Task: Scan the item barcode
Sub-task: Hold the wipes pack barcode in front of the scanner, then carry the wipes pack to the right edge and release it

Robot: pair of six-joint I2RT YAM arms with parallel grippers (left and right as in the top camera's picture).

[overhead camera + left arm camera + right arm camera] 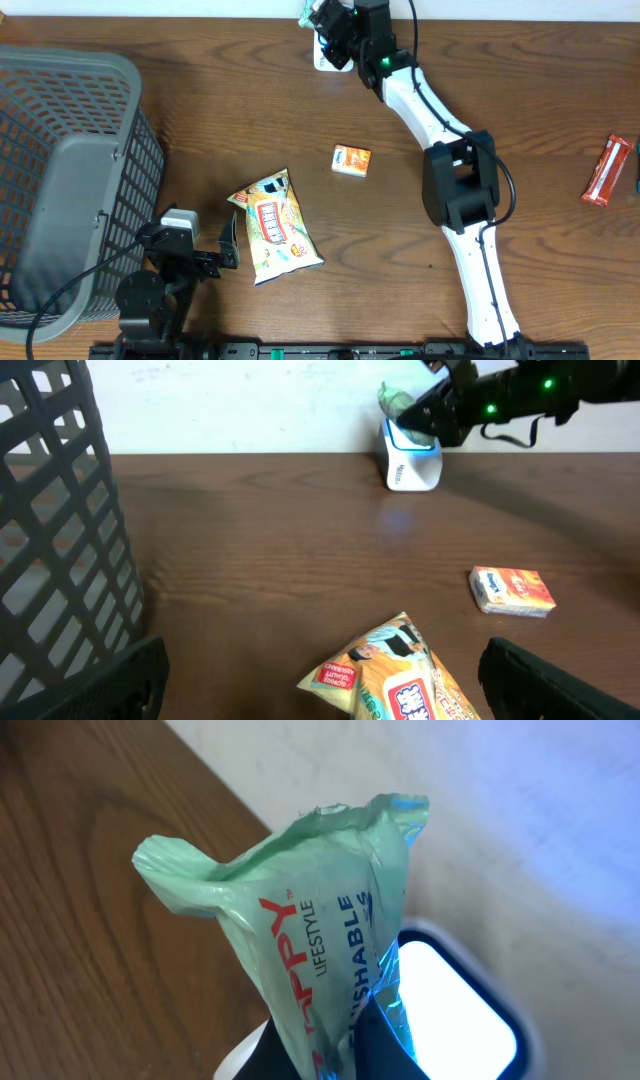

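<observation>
Crinkled green packet (pixel 320 920), red-and-blue lettering, pinched in right claw (pixel 318 20) at scanner (pixel 450 1000); left claw (pixel 325 680) gapes empty.

Looks like a robotics lab dressed up as a shop checkout. 2 robot arms, left arm (pixel 150 300) and right arm (pixel 440 130), sit on a rail (pixel 330 352) at a wood-grain table (pixel 250 110), white wall (pixel 250 400) behind. Scanner (pixel 410 465) glowing at the far edge, green pack (pixel 300 920) over it, grey basket (pixel 60 180), snacks loose: bag (pixel 275 228), box (pixel 351 160), bar (pixel 607 172).
</observation>
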